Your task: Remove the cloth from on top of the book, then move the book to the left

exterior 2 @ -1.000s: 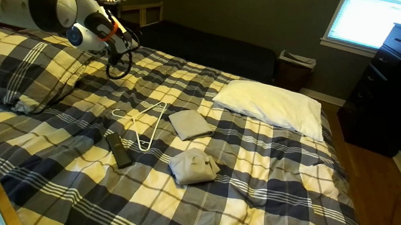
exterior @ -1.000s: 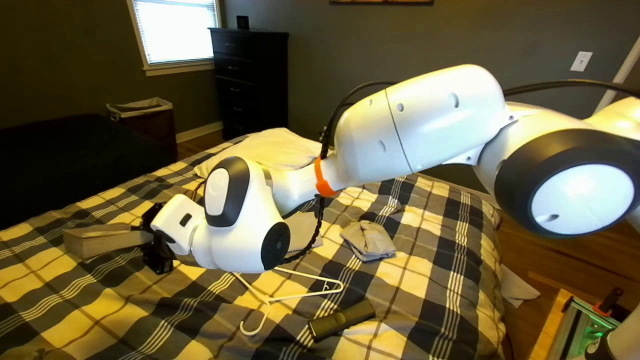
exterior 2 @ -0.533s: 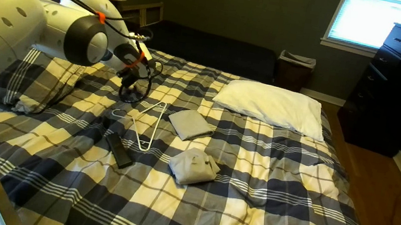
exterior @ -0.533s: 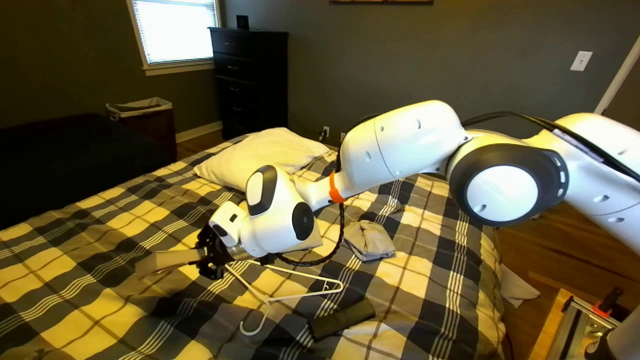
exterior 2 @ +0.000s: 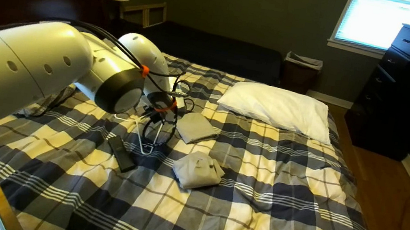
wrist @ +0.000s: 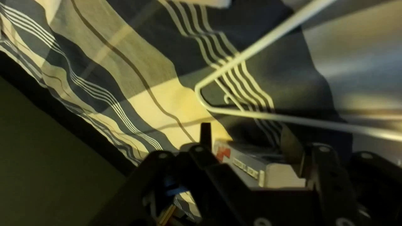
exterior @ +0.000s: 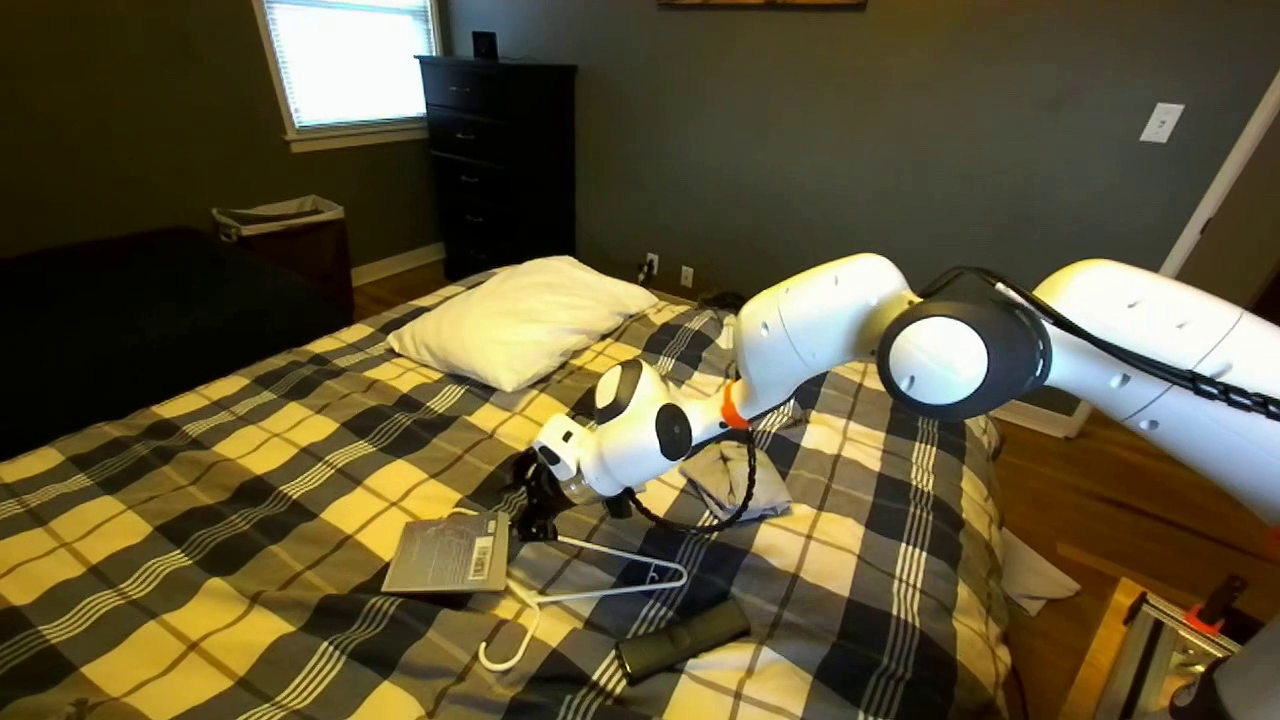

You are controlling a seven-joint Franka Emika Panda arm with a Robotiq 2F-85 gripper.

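Note:
My gripper (exterior: 520,512) is opening around a thick grey book (exterior: 447,556), which is tilted, low over the bed, next to the hanger. The book's label side faces the camera in that exterior view. In the wrist view the book (wrist: 245,160), with a red mark on its spine and pale pages, sits between the fingers (wrist: 248,141). Two folded grey-beige cloths lie on the bed: a bunched one (exterior 2: 198,171) and a flatter square one (exterior 2: 195,128); I cannot tell which is the task's. The bunched cloth (exterior: 738,482) also shows behind the arm; the flatter one is mostly hidden there.
A white hanger (exterior: 610,595) lies under and beside the gripper, also close in the wrist view (wrist: 282,117). A dark oblong object (exterior: 684,638) lies in front of it. A white pillow (exterior 2: 276,107) lies towards the bed's far edge. The plaid cover (exterior: 250,480) is wrinkled.
My gripper has carried the book across the bed towards the hanger and cloths, rightward in both exterior views. The book has turned so that its broad labelled side shows. The cloths have not moved.

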